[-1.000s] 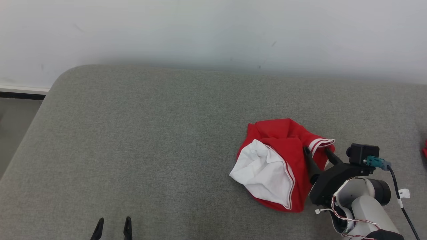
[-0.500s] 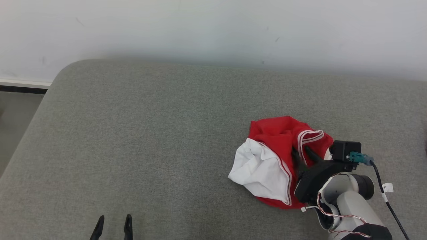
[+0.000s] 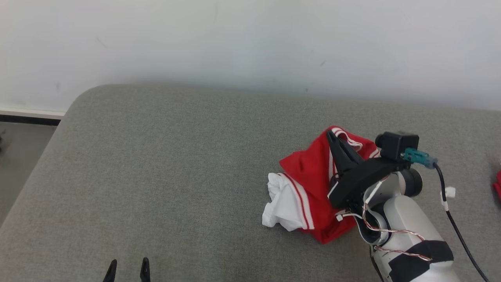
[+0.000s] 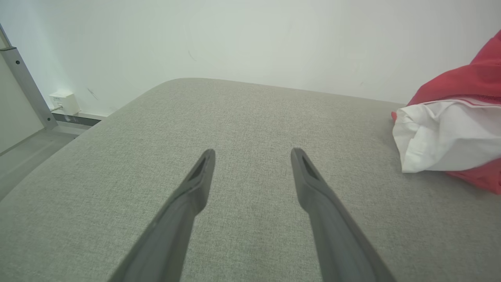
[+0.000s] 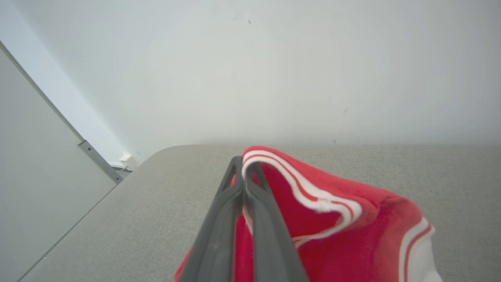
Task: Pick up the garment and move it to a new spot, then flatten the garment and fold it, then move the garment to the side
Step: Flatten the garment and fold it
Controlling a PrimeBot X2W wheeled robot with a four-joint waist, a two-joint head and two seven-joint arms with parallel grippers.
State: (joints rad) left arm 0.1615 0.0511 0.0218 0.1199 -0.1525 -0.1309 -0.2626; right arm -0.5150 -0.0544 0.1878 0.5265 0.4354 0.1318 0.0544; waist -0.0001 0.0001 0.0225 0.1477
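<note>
- The garment (image 3: 313, 184), red with white stripes and a white lining, sits bunched on the right half of the grey cushion (image 3: 176, 156), about midway between the cushion's back and front edges.
- The right gripper (image 3: 330, 134) is clamped on the garment's striped hem at the top of the heap. Its two dark fingers are pressed together with the white-and-red band pinched between them.
- In the right wrist view the banded hem curls over the fingertips and falls away to their right, with red cloth spreading below both fingers.
- The pinched hem is lifted above the cushion. The rest of the cloth slumps down from it, and the lowest folds rest on the cushion.
- The white lining spills out toward the cushion's left side and touches the cushion there.
- The pale forearm (image 3: 407, 231) of the right arm reaches in over the cushion's front right part and covers the garment's right side.
- The left gripper (image 3: 127, 265) is over the cushion's front edge, left of the middle. Its fingers are spread apart with nothing between them.
- The garment lies well apart from the left gripper, toward the cushion's right side.
- A white wall (image 3: 235, 39) rises behind the cushion's back edge.
- A red scrap (image 3: 498, 186) shows at the cushion's far right, cut off too much to tell what it is.
</note>
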